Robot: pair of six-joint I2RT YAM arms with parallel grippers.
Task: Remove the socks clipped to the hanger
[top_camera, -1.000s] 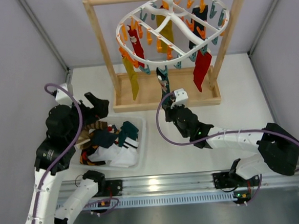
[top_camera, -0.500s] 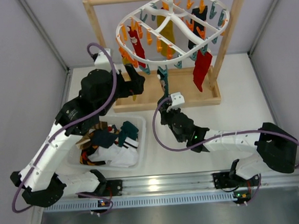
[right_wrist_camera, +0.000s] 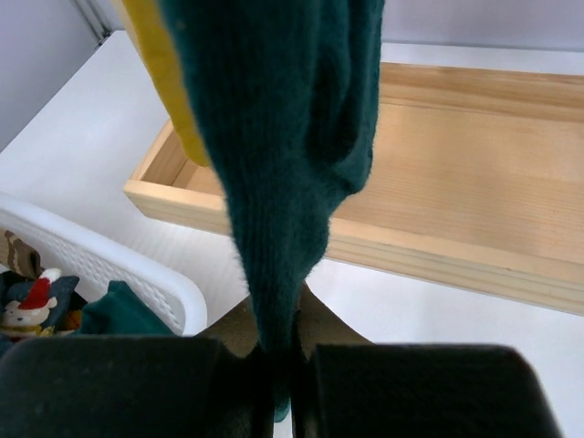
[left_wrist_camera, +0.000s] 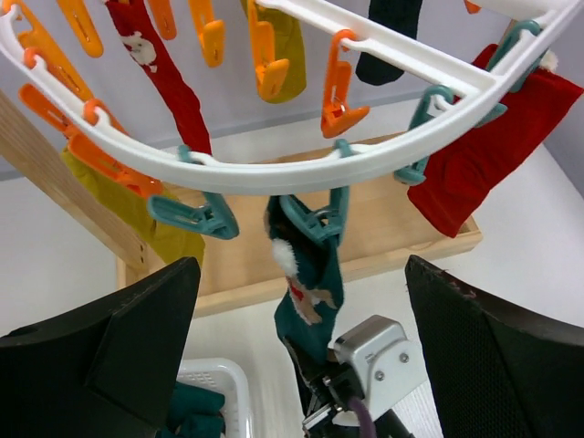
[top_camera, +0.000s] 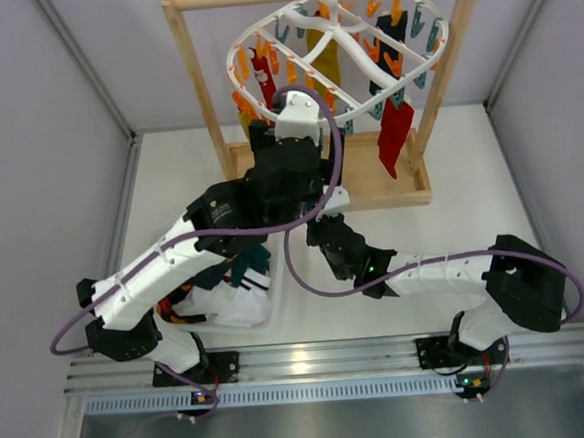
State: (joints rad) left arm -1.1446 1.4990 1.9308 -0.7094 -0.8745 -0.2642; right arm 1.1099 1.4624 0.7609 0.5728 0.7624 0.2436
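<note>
The right gripper (right_wrist_camera: 278, 365) is clenched on the toe of the dark teal sock (left_wrist_camera: 310, 274), which hangs from a teal clip (left_wrist_camera: 315, 219) on the white hanger (left_wrist_camera: 274, 172) above the rack's wooden tray (right_wrist_camera: 511, 265). The left gripper (left_wrist_camera: 306, 310) is released, its fingers spread wide to either side of that sock just below the ring. Beside the tray on the bench (right_wrist_camera: 109, 109), a white basket (right_wrist_camera: 109, 260) holds loose socks, among them a teal one (right_wrist_camera: 119, 315) and one with a Santa figure (right_wrist_camera: 27, 306).
</note>
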